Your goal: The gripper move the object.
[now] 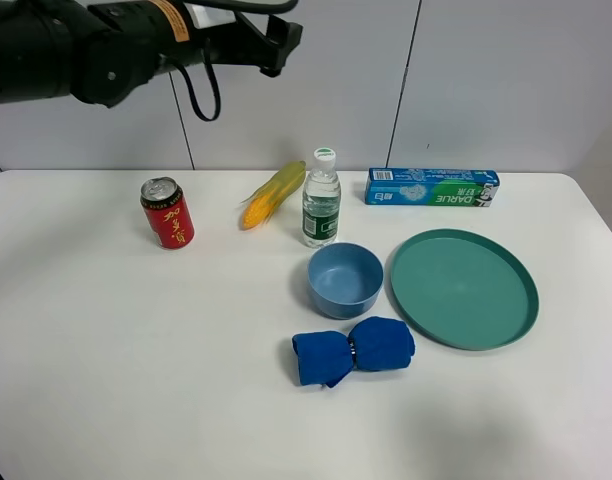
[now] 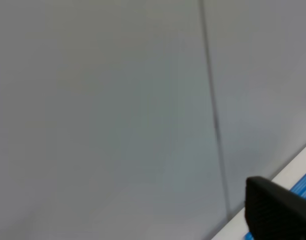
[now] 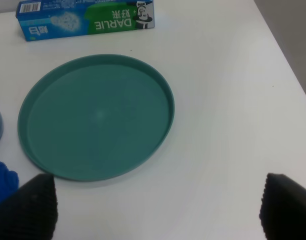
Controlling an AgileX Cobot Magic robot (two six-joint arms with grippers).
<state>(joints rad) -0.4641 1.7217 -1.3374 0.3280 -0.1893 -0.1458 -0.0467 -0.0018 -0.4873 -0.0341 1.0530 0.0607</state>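
Water bottle upright mid bench; corn cob at its 9 o'clock, blue bowl at 6. Left gripper high, jaws open; right gripper jaws spread. Best grip: bottle body, clear of corn.

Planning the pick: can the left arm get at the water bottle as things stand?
Probably yes. The left gripper hangs high above the table; the water bottle stands upright, its cap uncovered. The corn, the blue bowl and the toothpaste box lie close beside it.
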